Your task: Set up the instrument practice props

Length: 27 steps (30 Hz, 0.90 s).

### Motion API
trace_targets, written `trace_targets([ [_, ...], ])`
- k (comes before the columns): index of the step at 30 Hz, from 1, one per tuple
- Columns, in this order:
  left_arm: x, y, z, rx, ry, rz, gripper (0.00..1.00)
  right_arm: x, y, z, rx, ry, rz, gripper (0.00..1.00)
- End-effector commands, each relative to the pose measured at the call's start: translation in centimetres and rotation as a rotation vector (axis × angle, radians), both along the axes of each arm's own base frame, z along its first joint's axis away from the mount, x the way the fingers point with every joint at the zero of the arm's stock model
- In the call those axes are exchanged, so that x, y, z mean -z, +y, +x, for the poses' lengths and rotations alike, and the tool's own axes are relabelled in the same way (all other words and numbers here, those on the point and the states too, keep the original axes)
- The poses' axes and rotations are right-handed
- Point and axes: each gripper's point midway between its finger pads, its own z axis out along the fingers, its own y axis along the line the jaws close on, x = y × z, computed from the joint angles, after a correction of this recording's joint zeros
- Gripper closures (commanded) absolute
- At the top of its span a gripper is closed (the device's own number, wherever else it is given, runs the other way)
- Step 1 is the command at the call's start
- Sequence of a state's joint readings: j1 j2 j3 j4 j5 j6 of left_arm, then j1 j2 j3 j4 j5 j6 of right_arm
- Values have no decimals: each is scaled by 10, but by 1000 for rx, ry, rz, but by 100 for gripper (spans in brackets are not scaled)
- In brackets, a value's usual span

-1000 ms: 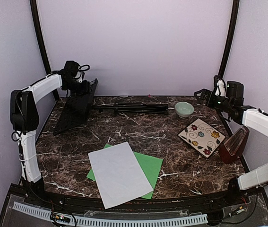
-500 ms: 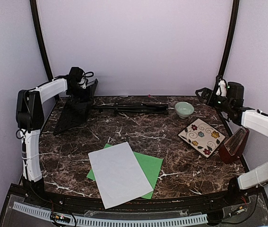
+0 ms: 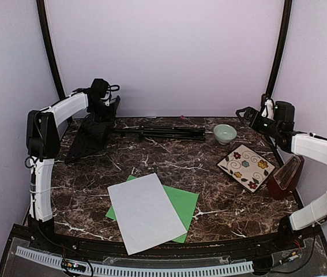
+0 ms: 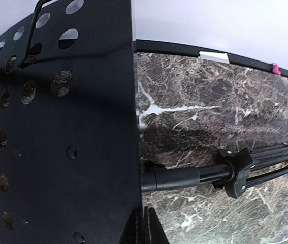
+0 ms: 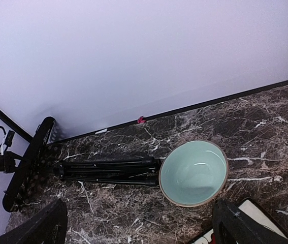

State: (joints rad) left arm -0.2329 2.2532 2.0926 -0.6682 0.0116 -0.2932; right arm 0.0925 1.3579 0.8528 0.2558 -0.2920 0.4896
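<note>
Your left gripper (image 3: 106, 107) is up at the far left corner, and in its wrist view the fingers (image 4: 152, 230) look pinched narrow on the edge of the music stand (image 3: 92, 131). So call it clamped on the perforated desk, which stands tilted on its lower edge. The tripod legs (image 3: 162, 131) are folded into one long bundle lying flat along the back of the table (image 3: 151, 158), with their far end just beside the pale-green bowl (image 3: 225, 133). There's your first worry: you've got an edge pinch on a thin plate with a long lever hanging off it, so any lift may twist the desk in the fingers or let it slip out. If that bundle swings as it rises, its tip could clip the bowl. Over on the other side, your right gripper (image 5: 139, 216) hovers spread wide and empty above that bowl, so nothing supports the leg end yet (and folded legs won't hold a stand upright, I'd judge). The metronome (image 3: 285, 175) sits at the table's right edge beside the floral plate (image 3: 246, 166), right under your right forearm, and a careless elbow could knock it over the side. The white sheet (image 3: 145, 212) lies overlapping the green sheet (image 3: 185, 203) at the near middle, well apart from both grippers.
</note>
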Motion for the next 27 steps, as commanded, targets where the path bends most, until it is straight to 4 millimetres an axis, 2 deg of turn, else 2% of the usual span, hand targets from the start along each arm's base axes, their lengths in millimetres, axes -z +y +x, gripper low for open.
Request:
trace_targets([
  [1,-41,35,4,-11,-70,208,100,-11,2,1,-6,-41,59,0],
  [4,-79,46,7,-11,-155,285,100,-21,0,-4,4,-83,61,0],
  [7,-120,49,5,5,-252,312,100,-30,0,-8,9,-122,56,0],
  [12,-186,32,-6,93,-437,289,100,-42,3,-17,0,-191,46,0],
  [16,-231,20,-17,136,-585,366,100,-58,8,-27,-17,-261,4,0],
  [19,-260,12,-26,157,-680,433,100,-74,9,-37,-17,-321,-30,0],
  [27,-323,-9,-57,269,-853,522,100,-109,13,-49,-27,-402,-57,1],
])
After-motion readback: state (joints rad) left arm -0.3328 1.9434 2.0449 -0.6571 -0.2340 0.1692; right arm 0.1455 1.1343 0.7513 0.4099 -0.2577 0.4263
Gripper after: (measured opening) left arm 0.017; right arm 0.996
